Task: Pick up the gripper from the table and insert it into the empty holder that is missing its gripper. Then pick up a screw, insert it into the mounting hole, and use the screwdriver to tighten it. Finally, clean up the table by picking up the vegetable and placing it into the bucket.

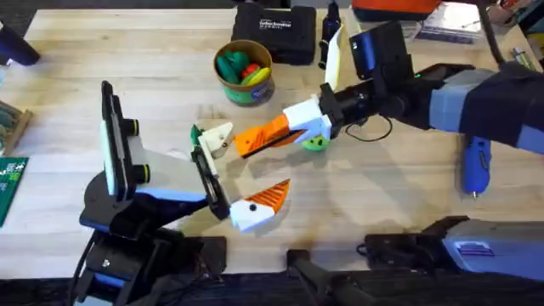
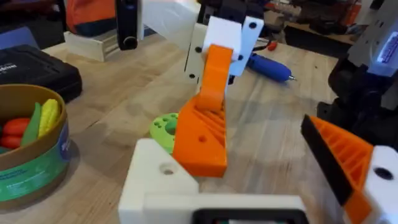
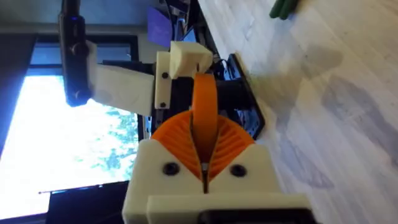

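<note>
The right tool (image 1: 293, 129) is pinching the orange gripper (image 1: 259, 134), aiming its end at the empty holder (image 1: 217, 136) for insertion. The left tool (image 1: 229, 174) is lying sideways above the table (image 1: 153, 76), presenting that holder; with one finger missing, I cannot tell whether it is spread.

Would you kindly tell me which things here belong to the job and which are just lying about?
Job: orange gripper, clamped in the right gripper; empty holder; screwdriver; vegetable; bucket.
Lying about: black case; green disc; green board.
</note>
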`<state>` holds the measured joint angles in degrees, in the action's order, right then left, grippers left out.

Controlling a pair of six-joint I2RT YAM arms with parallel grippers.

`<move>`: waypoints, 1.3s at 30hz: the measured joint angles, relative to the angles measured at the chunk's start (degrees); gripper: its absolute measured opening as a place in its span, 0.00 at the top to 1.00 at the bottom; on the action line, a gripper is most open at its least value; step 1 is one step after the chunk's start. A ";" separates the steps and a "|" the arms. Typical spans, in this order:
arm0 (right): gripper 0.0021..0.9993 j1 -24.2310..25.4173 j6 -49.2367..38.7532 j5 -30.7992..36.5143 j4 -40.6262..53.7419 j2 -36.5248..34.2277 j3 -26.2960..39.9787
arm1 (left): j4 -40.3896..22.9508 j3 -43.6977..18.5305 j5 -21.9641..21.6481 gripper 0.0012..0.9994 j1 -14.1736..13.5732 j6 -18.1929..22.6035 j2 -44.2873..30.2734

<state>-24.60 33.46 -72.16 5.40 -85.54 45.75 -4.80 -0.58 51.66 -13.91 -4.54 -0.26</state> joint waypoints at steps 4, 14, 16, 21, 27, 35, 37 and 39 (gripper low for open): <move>0.99 -0.09 2.55 -2.38 -4.19 -0.02 -0.05 | 0.00 0.00 0.00 0.01 0.00 0.01 -0.01; 0.99 -0.95 5.16 -3.91 -6.87 -2.33 -0.05 | 0.00 0.00 -0.02 0.01 0.00 0.00 -0.01; 0.99 -1.26 5.34 -4.14 -6.95 -4.21 -0.05 | 0.00 0.00 0.00 0.01 0.00 0.00 -0.01; 0.99 -1.49 5.81 -5.33 -8.55 -6.84 -0.14 | 0.00 0.00 -0.22 0.01 0.02 0.02 -0.01; 0.99 -1.49 9.43 -7.40 -16.01 -6.91 -0.23 | 0.02 0.00 -0.56 0.01 0.02 0.00 0.01; 0.99 -1.49 12.13 -6.92 -17.04 -6.91 -0.23 | 0.02 0.00 -0.33 0.01 0.02 0.22 -0.01; 0.99 -1.49 12.59 -6.50 -17.05 -6.91 -0.23 | 0.02 0.00 -0.35 0.01 0.02 0.20 0.01; 0.99 -1.52 13.32 -5.78 -17.13 -6.91 -0.23 | 0.00 0.00 -0.40 0.01 0.02 0.16 0.01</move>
<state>-26.12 46.79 -77.94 -11.74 -92.44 45.52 -4.80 -0.58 51.25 -13.89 -4.37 -0.25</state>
